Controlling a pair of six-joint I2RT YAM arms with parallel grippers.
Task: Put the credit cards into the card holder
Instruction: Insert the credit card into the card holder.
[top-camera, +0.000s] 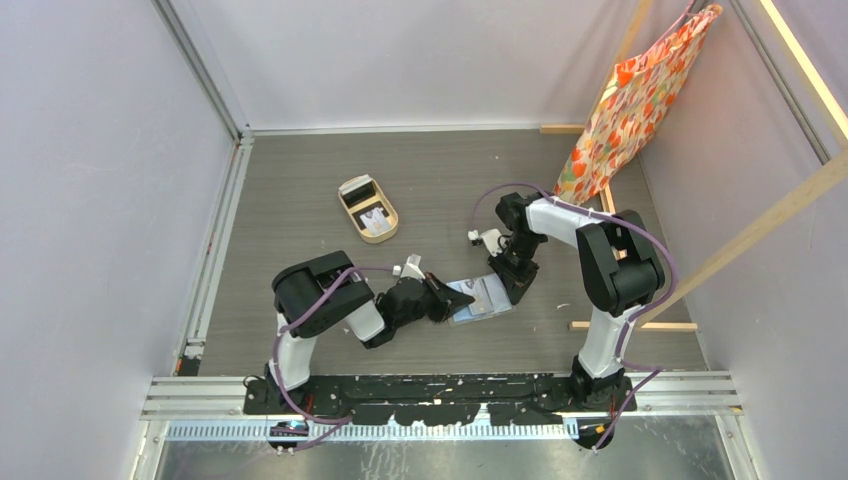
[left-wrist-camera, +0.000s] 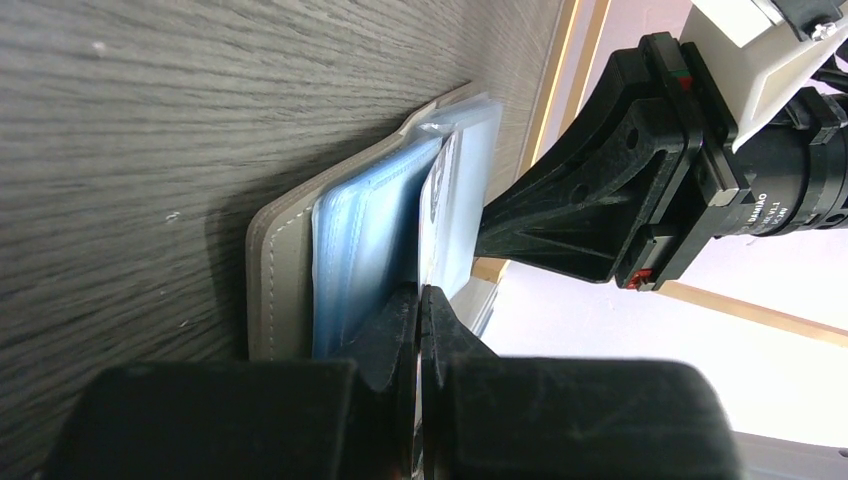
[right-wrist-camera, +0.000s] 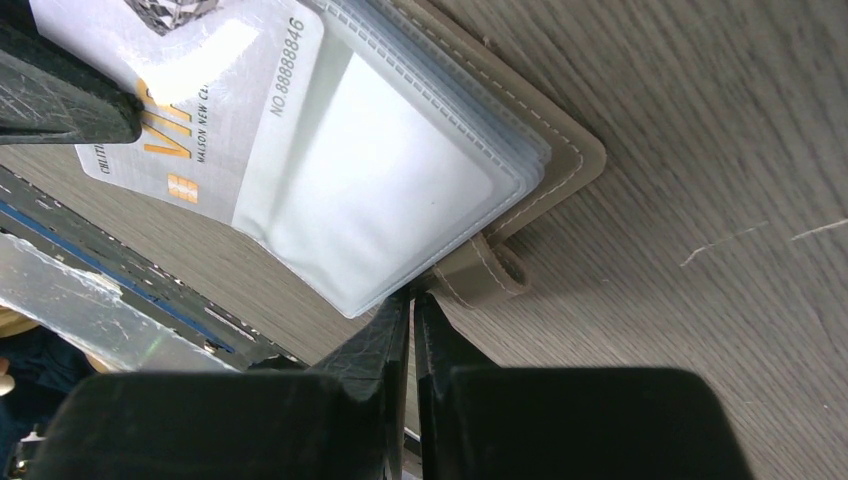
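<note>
The card holder lies open on the table between both arms, its grey cover down and its bluish clear sleeves up. A white credit card with gold lettering lies partly inside a clear sleeve. My left gripper is shut on the card's near edge. My right gripper is shut on the holder's edge, right beside the snap tab. Its black fingers face the left gripper across the holder. More cards lie in a tray further back.
A tan oval tray stands at the back left of the holder. An orange patterned cloth hangs at the back right on a wooden frame. A wooden strip lies on the table by the right arm's base. Walls close in both sides.
</note>
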